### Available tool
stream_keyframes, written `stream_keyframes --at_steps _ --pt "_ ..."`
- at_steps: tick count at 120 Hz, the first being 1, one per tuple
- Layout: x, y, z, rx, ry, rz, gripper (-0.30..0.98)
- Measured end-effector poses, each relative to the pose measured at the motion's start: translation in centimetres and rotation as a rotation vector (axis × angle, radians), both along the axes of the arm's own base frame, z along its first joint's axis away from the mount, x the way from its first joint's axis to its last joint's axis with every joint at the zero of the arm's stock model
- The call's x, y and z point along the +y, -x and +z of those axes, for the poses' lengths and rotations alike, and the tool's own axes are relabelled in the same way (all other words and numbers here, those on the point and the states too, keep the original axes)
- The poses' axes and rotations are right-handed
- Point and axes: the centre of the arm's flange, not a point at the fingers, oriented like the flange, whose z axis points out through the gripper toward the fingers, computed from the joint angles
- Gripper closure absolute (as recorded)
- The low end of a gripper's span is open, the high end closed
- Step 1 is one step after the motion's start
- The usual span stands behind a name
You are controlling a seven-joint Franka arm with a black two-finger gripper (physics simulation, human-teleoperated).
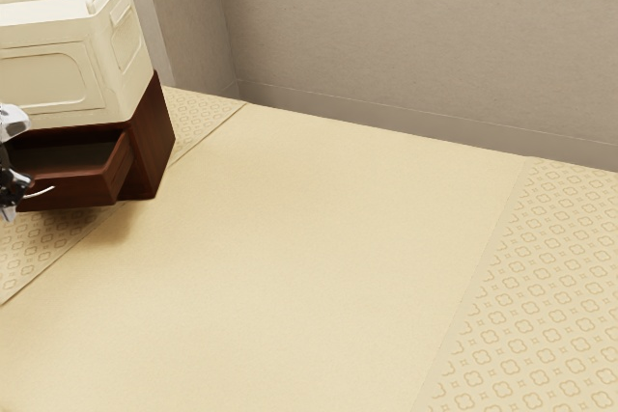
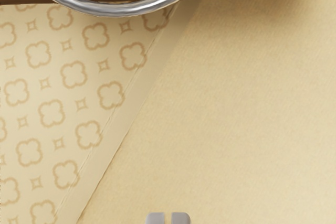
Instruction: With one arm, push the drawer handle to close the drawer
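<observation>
Near the edge of the floor (image 1: 290, 248) by the wall (image 1: 386, 26), see an open drawer (image 1: 72, 190), with handle (image 2: 118, 9) near the closed end effector (image 1: 9, 207).

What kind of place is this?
Probably a room in a home, simulated; which room, I can't tell. Clues: a dark wood cabinet with its drawer out, a patterned floor, and a plain wall with a baseboard.

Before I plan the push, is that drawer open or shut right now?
Open: the drawer juts out from the dark cabinet, and its hollow inside shows beneath the cream box.
</observation>
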Motion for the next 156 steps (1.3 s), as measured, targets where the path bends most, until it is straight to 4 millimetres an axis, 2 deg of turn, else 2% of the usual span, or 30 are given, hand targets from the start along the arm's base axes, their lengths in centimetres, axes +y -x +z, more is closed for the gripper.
stream_keyframes --at_steps 22,63,84,101,108,116,142,156 --pt "0.7 -1.2 -0.6 0.008 -0.011 0.014 0.78" --pt "2.1 -1.8 -0.4 -0.018 0.009 0.057 0.79" --pt "1.8 -1.6 -0.2 -0.007 -0.008 0.065 0.79" --pt "1.5 -1.9 -1.2 0.004 0.017 0.06 0.79" --pt "1.9 -2.2 -2.8 0.017 0.042 0.067 0.79" --pt "2.3 -2.3 -3.5 0.014 0.052 0.07 0.79" --pt "4.6 -4.0 -2.9 -0.018 0.03 0.063 0.79" --pt "5.2 -4.5 -3.0 -0.019 0.025 0.053 0.79"
